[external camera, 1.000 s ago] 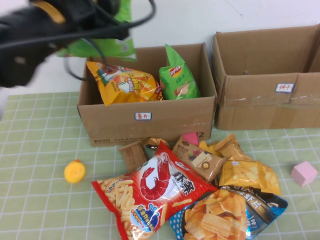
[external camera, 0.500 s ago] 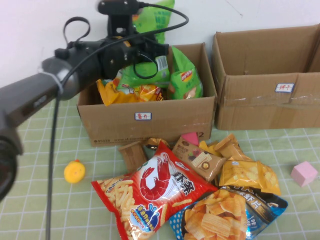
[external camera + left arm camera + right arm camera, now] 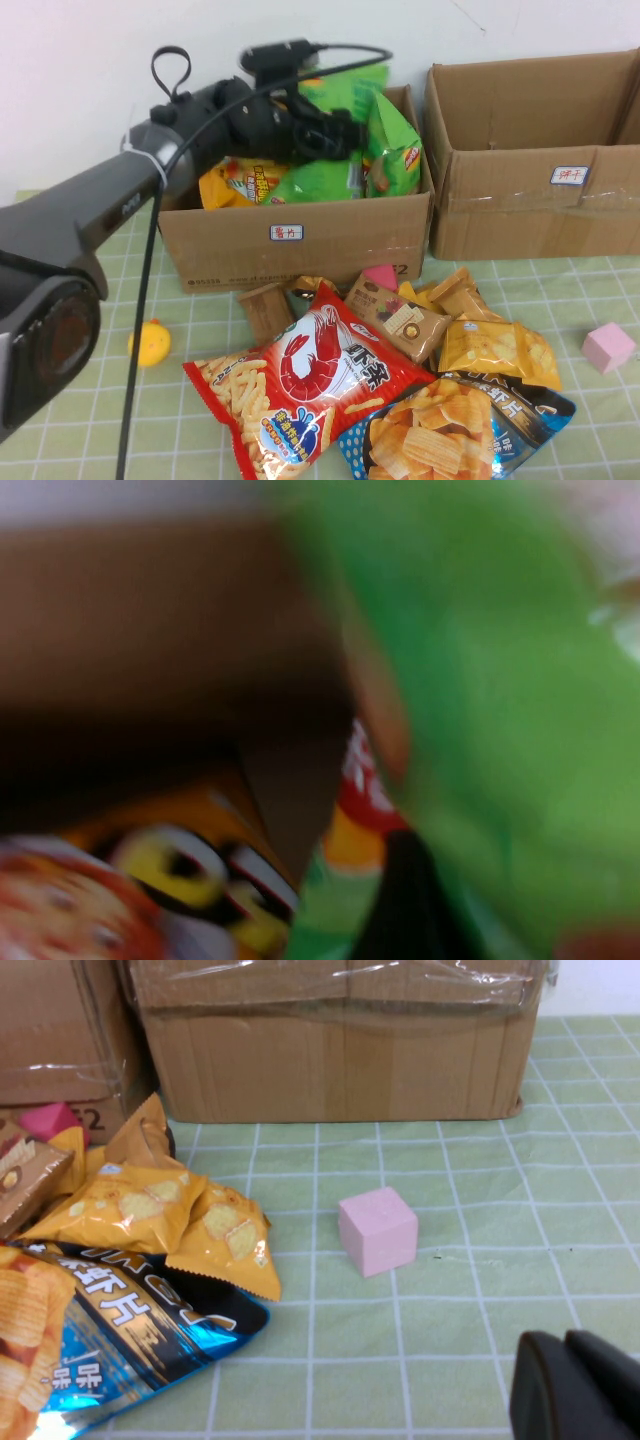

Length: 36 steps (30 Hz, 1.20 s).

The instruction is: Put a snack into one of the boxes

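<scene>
Nearest the camera, in front of the left box (image 3: 300,245), a heap of snacks is spread over the checked cloth: a red shrimp-stick bag (image 3: 305,385), a blue chip bag (image 3: 460,425) and yellow packets (image 3: 495,350). A yellow toy (image 3: 149,342) is seen to the front left of that box, and a pink cube (image 3: 608,347) well off to its front right. The right gripper (image 3: 575,1395) is parked low over the cloth on that side, near the pink cube (image 3: 377,1230); only its dark tip is seen in the right wrist view, and its jaws are closed.

Farther back, the left gripper (image 3: 335,135) is reached over the open top of the left box, with the green chip bag (image 3: 345,140) at its tip, the bag's lower part lying inside the box on an orange bag (image 3: 240,180) and beside a second green bag (image 3: 395,145). In the left wrist view the green chip bag (image 3: 500,700) fills much of the frame, but the jaws are blurred, and it cannot be told whether the bag is clamped or let go.

The bag is judged to be light, air-filled and crinkly, with slick film and brittle contents; a pinch on the flat sealed edge would be preferred, as the puffed middle would slip or be crushed.

Beyond and to the right of the left box, a second box (image 3: 535,150) is stood against the wall.
</scene>
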Each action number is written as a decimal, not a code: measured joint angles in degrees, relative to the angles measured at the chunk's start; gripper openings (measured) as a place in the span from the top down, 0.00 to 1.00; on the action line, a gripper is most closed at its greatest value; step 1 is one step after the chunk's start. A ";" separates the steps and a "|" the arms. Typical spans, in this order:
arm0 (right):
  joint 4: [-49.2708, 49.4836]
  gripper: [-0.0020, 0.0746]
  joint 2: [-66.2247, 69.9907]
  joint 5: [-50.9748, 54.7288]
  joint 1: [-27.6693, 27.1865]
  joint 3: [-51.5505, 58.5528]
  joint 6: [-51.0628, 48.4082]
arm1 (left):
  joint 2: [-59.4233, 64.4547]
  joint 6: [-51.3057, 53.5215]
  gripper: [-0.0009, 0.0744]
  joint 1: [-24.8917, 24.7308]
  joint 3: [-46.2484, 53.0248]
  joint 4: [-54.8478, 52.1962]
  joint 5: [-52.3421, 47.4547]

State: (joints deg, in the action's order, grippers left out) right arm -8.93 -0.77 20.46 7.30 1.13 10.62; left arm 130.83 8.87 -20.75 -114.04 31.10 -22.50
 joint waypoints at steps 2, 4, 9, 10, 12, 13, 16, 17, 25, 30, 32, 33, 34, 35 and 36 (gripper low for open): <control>0.00 0.98 0.00 0.00 0.00 0.00 0.00 | 0.48 1.67 0.29 -0.12 0.00 1.58 -2.54; 0.00 0.98 0.00 0.00 0.00 0.00 0.00 | 0.60 2.55 0.22 0.05 -0.35 1.96 -5.10; 0.00 0.98 0.00 0.00 0.00 0.00 0.00 | -2.16 8.58 0.22 1.78 -3.72 1.46 -11.93; 0.00 0.98 0.00 0.00 0.00 0.00 0.00 | -3.41 9.86 0.24 2.08 -4.00 0.64 -12.77; 0.00 0.98 0.00 0.00 0.00 0.00 0.00 | -7.56 12.01 0.33 2.51 -4.42 -2.86 -14.52; 0.00 0.98 0.00 0.00 0.00 0.00 0.00 | -9.41 12.55 0.38 2.76 -4.67 -5.40 -15.69; 0.00 0.98 0.00 0.00 0.00 0.00 0.00 | -16.03 13.38 0.63 2.89 -4.92 -12.48 -19.28; 0.00 0.98 0.00 0.00 0.00 0.00 0.00 | -18.15 13.65 0.73 2.89 -4.92 -14.16 -21.00; 0.00 0.98 0.00 0.00 0.00 0.00 0.00 | -35.11 18.36 0.98 2.89 10.72 -14.04 -27.77; 0.00 0.98 0.00 0.00 0.00 0.00 0.00 | -52.18 23.08 0.99 2.50 33.54 -5.56 -19.84; 0.00 0.98 0.00 0.00 0.00 0.00 0.00 | -58.77 24.39 0.99 1.81 41.28 -2.52 -15.53; 0.00 0.98 0.00 0.00 0.00 0.00 0.00 | -62.35 25.13 0.99 1.44 45.21 -1.13 -13.33; 0.00 0.98 0.00 0.00 0.00 0.00 0.00 | -65.08 25.62 0.99 0.98 48.14 0.04 -11.60; 0.00 0.98 0.00 0.00 0.00 0.00 0.00 | -68.38 26.03 0.99 0.56 51.59 0.89 -9.74; 0.00 0.98 0.00 0.00 0.00 0.00 0.00 | -71.48 26.15 0.99 0.32 54.78 1.37 -8.20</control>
State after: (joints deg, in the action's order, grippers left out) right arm -8.93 -0.77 20.46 7.30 1.13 10.62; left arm 59.34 35.03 -20.43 -59.26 32.46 -30.69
